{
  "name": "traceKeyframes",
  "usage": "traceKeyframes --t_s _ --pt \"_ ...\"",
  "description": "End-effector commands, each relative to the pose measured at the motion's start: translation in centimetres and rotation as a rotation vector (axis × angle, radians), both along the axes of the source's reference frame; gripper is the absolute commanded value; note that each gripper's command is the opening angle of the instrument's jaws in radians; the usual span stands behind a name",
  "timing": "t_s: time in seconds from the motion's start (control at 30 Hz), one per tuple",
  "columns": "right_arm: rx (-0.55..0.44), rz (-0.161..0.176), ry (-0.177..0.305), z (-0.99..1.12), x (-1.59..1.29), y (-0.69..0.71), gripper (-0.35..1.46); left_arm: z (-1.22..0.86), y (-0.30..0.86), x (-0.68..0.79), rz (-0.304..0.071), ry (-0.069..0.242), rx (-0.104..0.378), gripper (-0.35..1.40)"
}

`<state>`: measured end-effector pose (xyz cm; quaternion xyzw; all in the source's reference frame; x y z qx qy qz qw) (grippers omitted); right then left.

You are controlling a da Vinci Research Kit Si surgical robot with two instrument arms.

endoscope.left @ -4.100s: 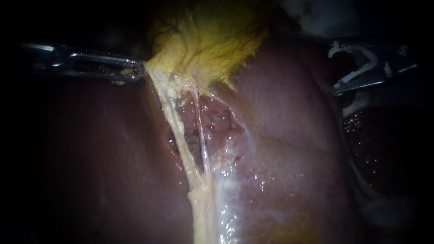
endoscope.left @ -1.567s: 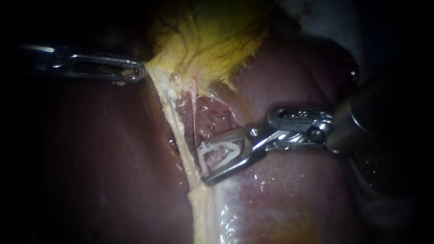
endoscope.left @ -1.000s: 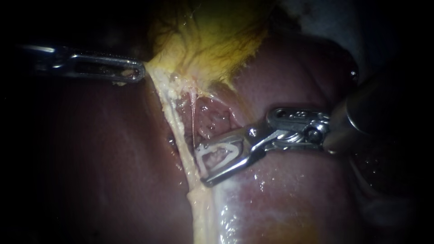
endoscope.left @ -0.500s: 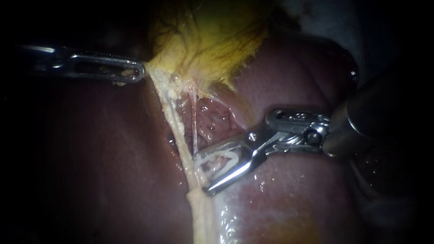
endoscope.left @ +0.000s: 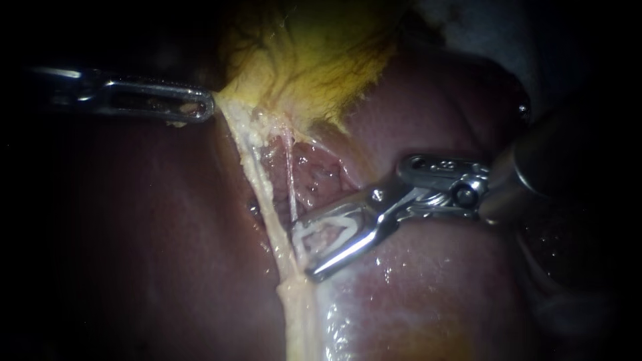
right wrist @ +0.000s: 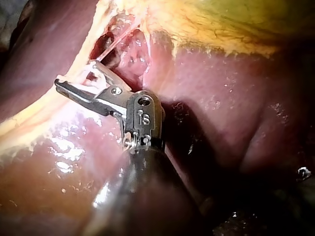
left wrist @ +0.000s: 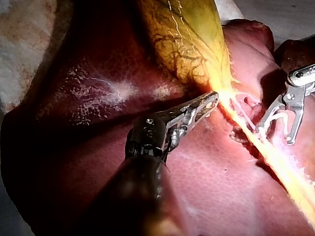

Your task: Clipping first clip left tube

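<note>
My right instrument (endoscope.left: 304, 249) has eased slightly rightward, off the left tube (endoscope.left: 262, 190). Its jaws, spread wide, hold the open clip (endoscope.left: 331, 217) just beside that tube. The clip's mouth faces left and its long axis lies across the tube. My left instrument (endoscope.left: 200, 107) is clamped on the gallbladder (endoscope.left: 307, 60) edge.

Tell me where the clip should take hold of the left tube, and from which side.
Probably the left tube's taut, bare middle stretch, well below the gallbladder. Come from its right: the right instrument's open clip faces it there, mouth toward the tube.
</note>
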<state>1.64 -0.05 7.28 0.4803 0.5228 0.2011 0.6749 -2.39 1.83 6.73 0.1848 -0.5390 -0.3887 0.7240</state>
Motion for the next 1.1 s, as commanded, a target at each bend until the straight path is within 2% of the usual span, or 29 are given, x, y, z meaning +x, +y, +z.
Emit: traceKeyframes --t_s 0.03,0.33,0.43,0.73,1.1 --pt "0.002 0.0 0.0 -0.03 -0.02 0.03 0.55 0.0 0.0 0.0 0.0 0.0 0.0 -0.35" --pt "0.014 -0.006 0.006 -0.22 -0.12 0.09 0.55 0.0 -0.01 0.0 0.0 0.0 0.0 -0.35" --pt "0.014 -0.005 0.008 -0.24 -0.06 0.06 0.55 0.0 -0.01 0.0 0.0 0.0 0.0 -0.35" --pt "0.001 -0.003 0.014 -0.06 0.1 -0.12 0.54 0.0 -0.01 -0.01 -0.001 0.001 -0.001 -0.35" --pt "-0.004 0.001 0.007 0.19 0.13 -0.08 0.55 0.01 -0.02 -0.02 0.001 -0.001 -0.001 -0.35"
